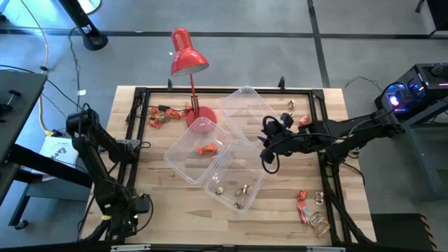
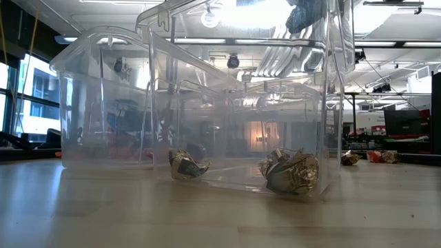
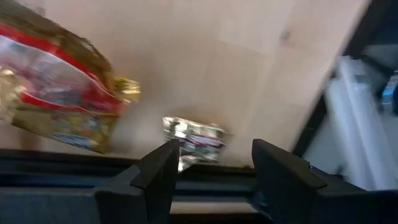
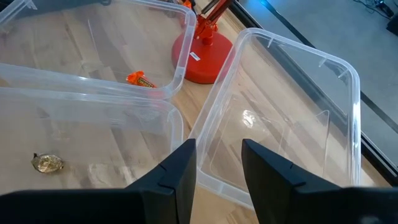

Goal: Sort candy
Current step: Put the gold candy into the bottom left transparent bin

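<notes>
1. Where the three clear tubs meet at mid-desk, the right gripper [image 1: 269, 155] hangs above them — its fingers [image 4: 180, 171] parted and released, grasping nothing, poised over the rims where the far tub [image 4: 292, 118] adjoins the other two.
2. Left gripper [image 3: 208, 171]: low at the desk's near left corner, fingers spread and empty, just beside a shiny silver sweet [image 3: 196, 140] and a red-and-gold packet [image 3: 59, 93] lying on the wood.
3. Middle tub [image 1: 192, 147]: one red-orange candy [image 1: 206, 149] inside, also seen from the right wrist [image 4: 140, 79].
4. Near tub [image 1: 234, 178]: gold-silver candies [image 1: 243, 189] on its floor; the low view shows two crumpled ones [image 2: 289, 172] against the front wall.
5. Far tub [image 1: 248, 105]: holds no sweets that show.
6. Unsorted candy, far left — a cluster of red-orange and brown pieces [image 1: 162, 115] beside the lamp's stem.
7. Unsorted candy, far right: a few pieces [image 1: 297, 112] near the right arm.
8. Unsorted candy, near right: red and gold-silver pieces [image 1: 311, 210] by the desk edge.
9. Red desk lamp [image 1: 187, 59]: base touching the middle tub's far corner.
10. Desk [image 1: 168, 210]: pale wood with a black frame.
</notes>
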